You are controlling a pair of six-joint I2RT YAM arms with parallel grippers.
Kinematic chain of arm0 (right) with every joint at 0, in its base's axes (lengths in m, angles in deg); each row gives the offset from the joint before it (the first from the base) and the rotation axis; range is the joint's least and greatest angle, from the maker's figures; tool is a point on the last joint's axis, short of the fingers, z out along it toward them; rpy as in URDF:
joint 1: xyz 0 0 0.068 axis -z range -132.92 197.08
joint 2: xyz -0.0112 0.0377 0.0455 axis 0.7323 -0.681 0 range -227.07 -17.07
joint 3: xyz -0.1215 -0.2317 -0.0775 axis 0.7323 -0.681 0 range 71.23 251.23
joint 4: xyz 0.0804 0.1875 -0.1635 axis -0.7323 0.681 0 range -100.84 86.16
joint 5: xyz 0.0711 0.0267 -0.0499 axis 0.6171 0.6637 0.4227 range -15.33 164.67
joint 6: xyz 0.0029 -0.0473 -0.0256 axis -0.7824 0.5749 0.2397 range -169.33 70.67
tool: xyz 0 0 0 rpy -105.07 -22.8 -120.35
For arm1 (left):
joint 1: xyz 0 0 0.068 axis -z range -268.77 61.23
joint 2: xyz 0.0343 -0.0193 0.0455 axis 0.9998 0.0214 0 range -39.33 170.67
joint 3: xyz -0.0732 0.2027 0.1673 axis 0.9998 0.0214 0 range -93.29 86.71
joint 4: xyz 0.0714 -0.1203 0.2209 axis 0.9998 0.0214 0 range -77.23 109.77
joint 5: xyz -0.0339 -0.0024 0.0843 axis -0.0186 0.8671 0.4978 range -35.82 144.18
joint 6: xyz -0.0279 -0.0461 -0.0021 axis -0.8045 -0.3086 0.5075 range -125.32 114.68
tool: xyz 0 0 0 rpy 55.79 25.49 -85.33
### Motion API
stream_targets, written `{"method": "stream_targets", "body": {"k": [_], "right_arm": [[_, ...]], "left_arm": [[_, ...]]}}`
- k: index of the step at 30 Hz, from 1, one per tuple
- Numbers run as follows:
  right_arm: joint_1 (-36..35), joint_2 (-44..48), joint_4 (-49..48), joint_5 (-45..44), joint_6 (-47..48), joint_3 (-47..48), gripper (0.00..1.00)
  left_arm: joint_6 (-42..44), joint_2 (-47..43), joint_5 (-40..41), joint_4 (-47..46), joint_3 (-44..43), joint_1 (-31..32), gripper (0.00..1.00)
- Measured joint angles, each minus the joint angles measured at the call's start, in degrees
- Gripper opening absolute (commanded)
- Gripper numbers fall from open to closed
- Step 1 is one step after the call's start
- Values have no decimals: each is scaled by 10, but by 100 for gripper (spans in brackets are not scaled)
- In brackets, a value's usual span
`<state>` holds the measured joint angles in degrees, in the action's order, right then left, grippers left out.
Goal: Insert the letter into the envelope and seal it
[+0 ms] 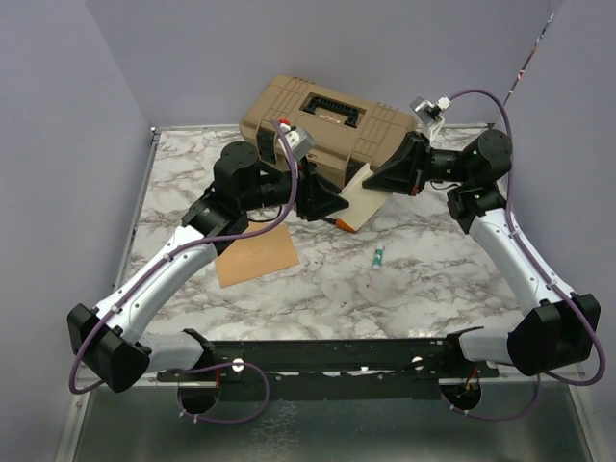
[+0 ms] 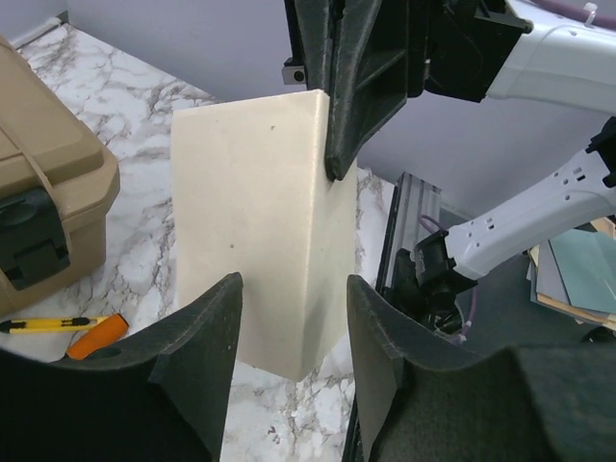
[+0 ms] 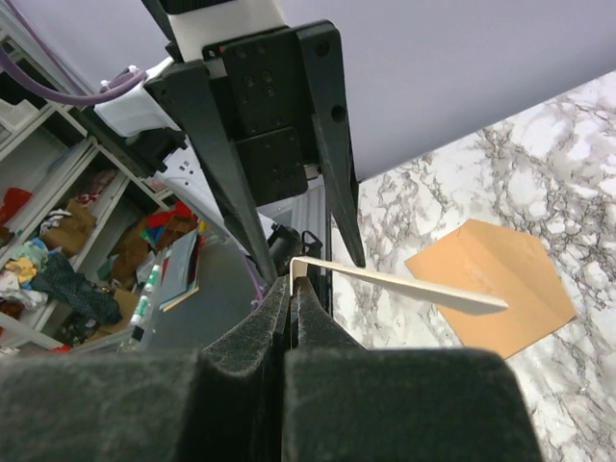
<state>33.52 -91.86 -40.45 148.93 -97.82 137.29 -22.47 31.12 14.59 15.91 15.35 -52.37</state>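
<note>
Right wrist view: the right gripper (image 3: 292, 285) is clamped on 1 edge of the letter (image 3: 404, 287), holding it aloft. The left gripper (image 2: 294, 284) stands parted, 2 fingers (image 2: 202, 346) flanking the letter's lower corner. The envelope (image 1: 258, 258) lies flat on the table (image 1: 433, 279) below.

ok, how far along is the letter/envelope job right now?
Done: the letter is off the table, pinched in the shut right end effector.
In hand: the left end effector sits at the sheet's lower end with its jaws apart, probably for a handover or regrip.
Left: the envelope lies flat on the table and its flap looks open. Insertion and sealing are not started.
</note>
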Motion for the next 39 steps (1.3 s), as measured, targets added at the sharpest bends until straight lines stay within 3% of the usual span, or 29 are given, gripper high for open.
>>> {"method": "stream_targets", "body": {"k": [6,10,18,24,28,31,36,39], "right_arm": [[-6,-6,-18,0,-8,0,1],[-7,-11,-21,-1,-10,0,1],[-7,-17,-15,-23,-10,0,1],[-7,-17,-3,-46,-9,0,2],[-7,-18,23,-58,6,1,48],[-7,-18,62,-76,30,5,69],[-7,-4,104,-127,54,2,85],[-7,41,98,-179,52,-31,89]], "left_arm": [[-6,28,2,0,-1,1,50],[-6,30,15,3,-1,1,45],[0,30,31,5,-1,1,3],[16,29,54,6,-1,3,0],[19,29,62,12,-1,4,0],[20,29,75,25,-1,4,0],[18,27,98,33,-2,4,0],[3,25,109,34,-7,4,0]]}}
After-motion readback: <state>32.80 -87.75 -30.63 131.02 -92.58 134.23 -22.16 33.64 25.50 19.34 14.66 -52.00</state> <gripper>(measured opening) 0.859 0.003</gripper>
